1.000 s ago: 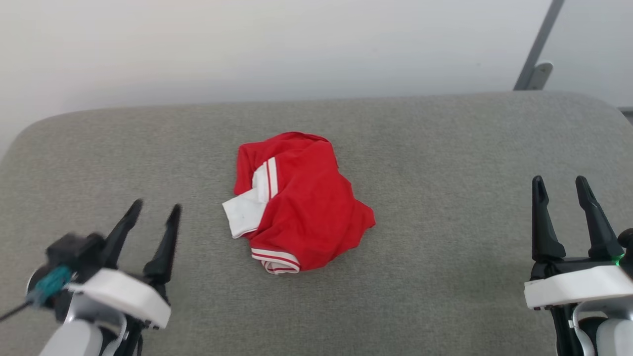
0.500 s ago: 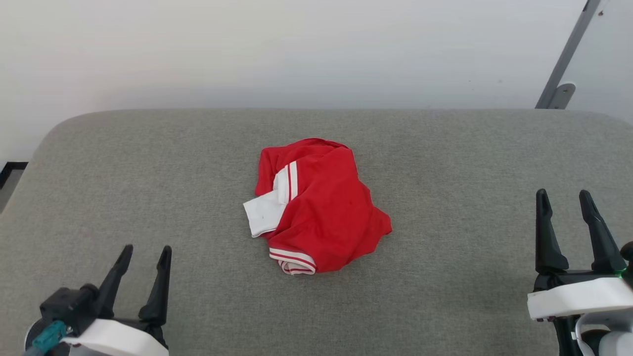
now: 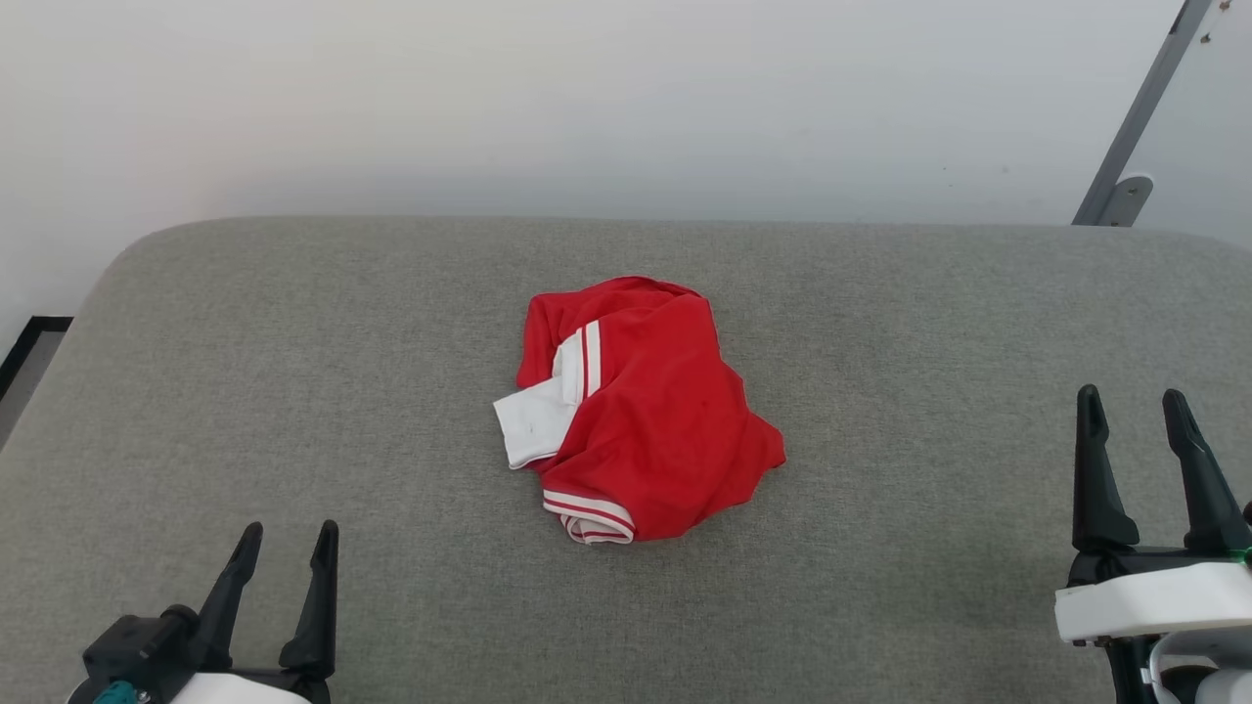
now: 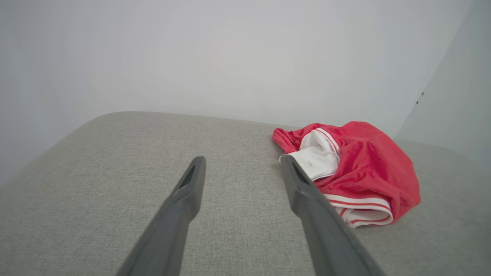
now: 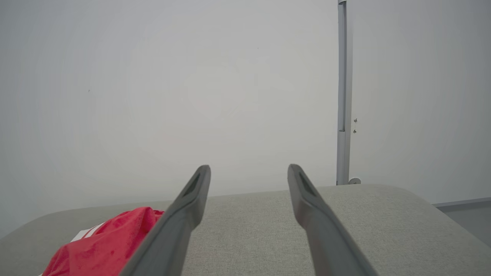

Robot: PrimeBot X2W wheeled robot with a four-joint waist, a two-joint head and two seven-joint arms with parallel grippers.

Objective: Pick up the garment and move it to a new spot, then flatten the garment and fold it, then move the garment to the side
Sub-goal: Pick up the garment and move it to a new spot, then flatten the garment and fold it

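Note:
The garment [image 3: 646, 411] is a red T-shirt with a white, red-striped sleeve, crumpled in a heap at the middle of the grey cushioned surface [image 3: 293, 372]. My left gripper [image 3: 289, 535] stands open at the lower left, well apart from the heap. At the lower right my right gripper [image 3: 1132, 401] is open too, with nothing between its fingers. In the left wrist view the garment [image 4: 364, 168] lies just right of the open gripper [image 4: 243, 163]. The right wrist view has the garment [image 5: 111, 241] at the lower left, beside the open gripper [image 5: 249, 168].
A white wall [image 3: 587, 98] rises behind the surface's far edge. A grey metal post [image 3: 1140, 117] with a foot bracket stands at the back right. Bare grey fabric surrounds the heap on all sides. The left edge drops to a dark-trimmed floor [image 3: 24, 357].
The head camera has shifted, so the whole scene sits further right and lower. My left gripper has drawn back toward the near edge. The garment lies as before.

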